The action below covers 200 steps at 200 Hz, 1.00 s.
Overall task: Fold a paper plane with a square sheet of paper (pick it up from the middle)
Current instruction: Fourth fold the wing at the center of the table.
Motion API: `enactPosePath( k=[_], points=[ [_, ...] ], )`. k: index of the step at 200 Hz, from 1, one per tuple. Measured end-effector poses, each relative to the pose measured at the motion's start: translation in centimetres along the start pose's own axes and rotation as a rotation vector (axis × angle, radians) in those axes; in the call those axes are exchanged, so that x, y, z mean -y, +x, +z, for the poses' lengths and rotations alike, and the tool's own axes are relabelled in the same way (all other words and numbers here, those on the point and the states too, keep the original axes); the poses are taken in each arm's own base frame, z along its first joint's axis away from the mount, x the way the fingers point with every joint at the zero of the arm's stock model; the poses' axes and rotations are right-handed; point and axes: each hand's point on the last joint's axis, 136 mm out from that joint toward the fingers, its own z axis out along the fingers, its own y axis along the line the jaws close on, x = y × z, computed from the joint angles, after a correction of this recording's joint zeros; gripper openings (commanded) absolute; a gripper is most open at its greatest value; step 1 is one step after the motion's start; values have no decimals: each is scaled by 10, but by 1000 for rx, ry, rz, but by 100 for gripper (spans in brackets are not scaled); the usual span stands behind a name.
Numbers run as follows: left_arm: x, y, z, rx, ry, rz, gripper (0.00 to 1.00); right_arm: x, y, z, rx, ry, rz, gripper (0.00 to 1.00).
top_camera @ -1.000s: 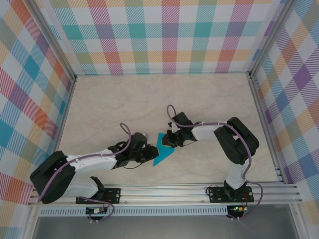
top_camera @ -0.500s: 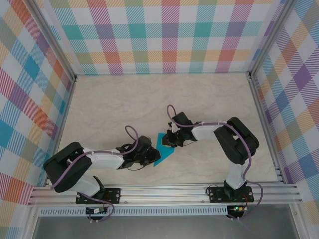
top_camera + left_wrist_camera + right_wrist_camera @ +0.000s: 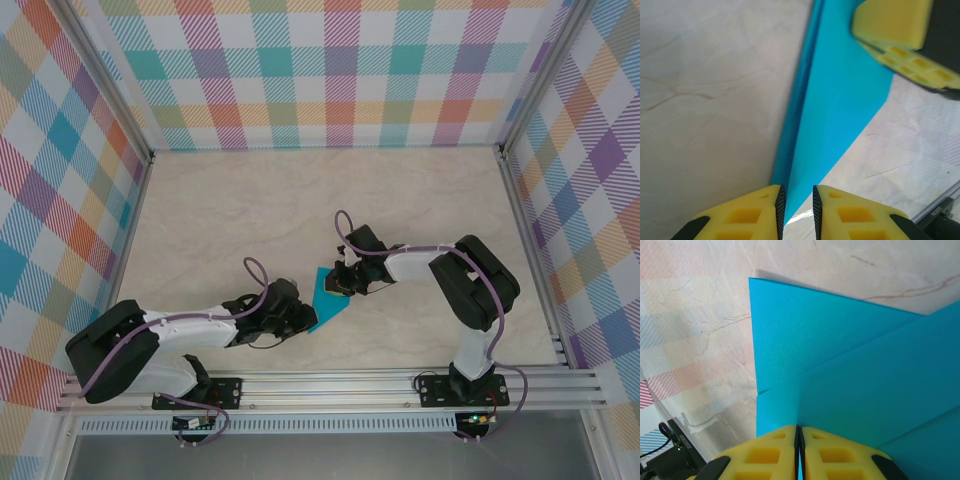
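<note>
Jaws of both arms at a part-folded paper sheet (image 3: 328, 300), mid-table (image 3: 250, 200).
Diagonal flaps overlap, pointed shape forming; plane looks unfinished, more folds left. Right gripper (image 3: 799, 440) jaws shut on top of the sheet; left gripper (image 3: 795, 205) jaws narrow, straddling a raised edge, grip unclear.

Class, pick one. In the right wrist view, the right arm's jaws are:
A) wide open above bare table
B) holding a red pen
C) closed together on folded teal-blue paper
C: the right arm's jaws meet with no gap, and the folded teal-blue paper sheet lies beneath them.
</note>
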Motion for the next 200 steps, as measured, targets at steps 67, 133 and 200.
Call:
enactPosePath(
  k=[67,133,200],
  points=[
    [12,-9,10,21,5,-23,21,0,0,0,0,0,0,12],
    [-1,-21,-33,134,-35,-46,29,0,0,0,0,0,0,12],
    [31,-19,-16,85,81,-8,27,0,0,0,0,0,0,12]
  ],
)
